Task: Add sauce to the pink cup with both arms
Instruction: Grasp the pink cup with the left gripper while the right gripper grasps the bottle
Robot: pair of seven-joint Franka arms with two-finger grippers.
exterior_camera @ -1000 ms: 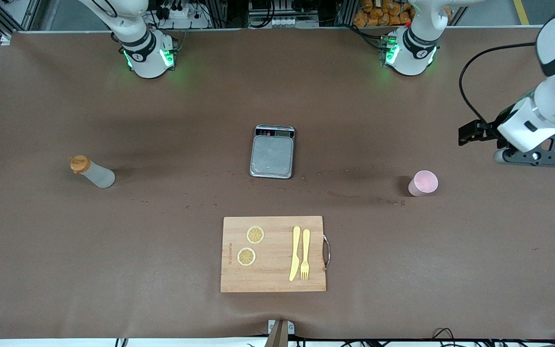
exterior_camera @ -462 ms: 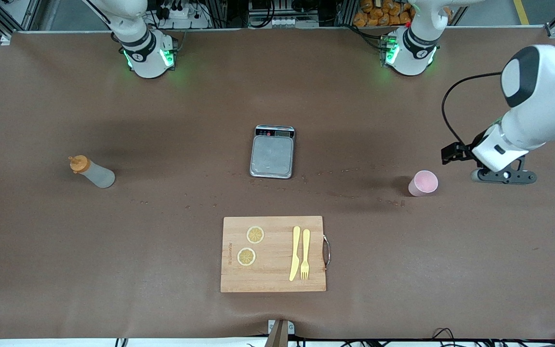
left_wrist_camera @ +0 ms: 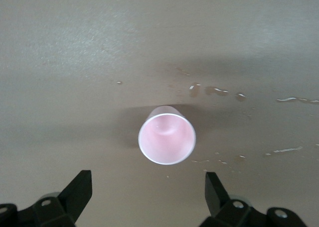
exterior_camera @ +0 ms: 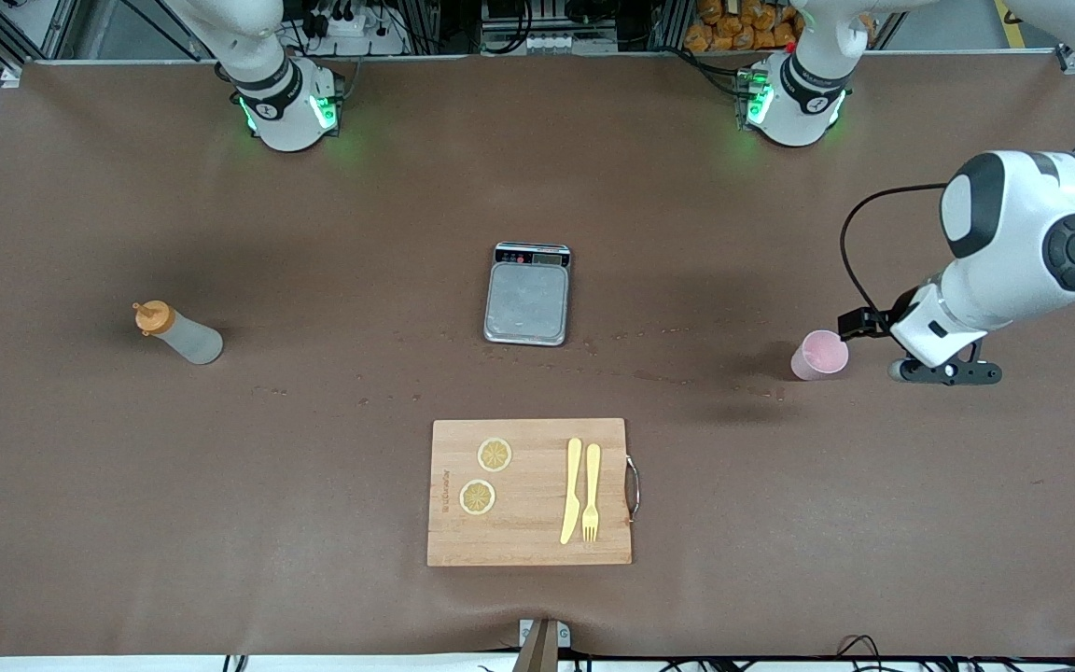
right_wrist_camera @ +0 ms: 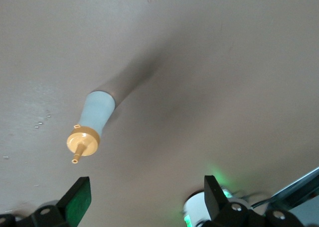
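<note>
The pink cup [exterior_camera: 818, 355] stands upright and empty toward the left arm's end of the table. My left gripper [exterior_camera: 944, 373] hangs just beside it, on the side away from the scale. In the left wrist view the cup [left_wrist_camera: 167, 139] lies ahead of the open left gripper [left_wrist_camera: 148, 184], with nothing between the fingers. The sauce bottle [exterior_camera: 178, 334], whitish with an orange cap, stands toward the right arm's end. In the right wrist view my right gripper [right_wrist_camera: 144, 187] is open and empty, well clear of the bottle [right_wrist_camera: 94, 120]. The front view shows only the fingertips of the right gripper, at its left edge.
A grey scale [exterior_camera: 527, 301] sits mid-table. Nearer the front camera lies a wooden cutting board [exterior_camera: 530, 551] with two lemon slices, a yellow knife and a fork. Small droplets [exterior_camera: 677, 376] dot the table between scale and cup.
The left arm has swung down and toward the pink cup, bringing its gripper close beside it. Cup, bottle, scale and board have not moved.
</note>
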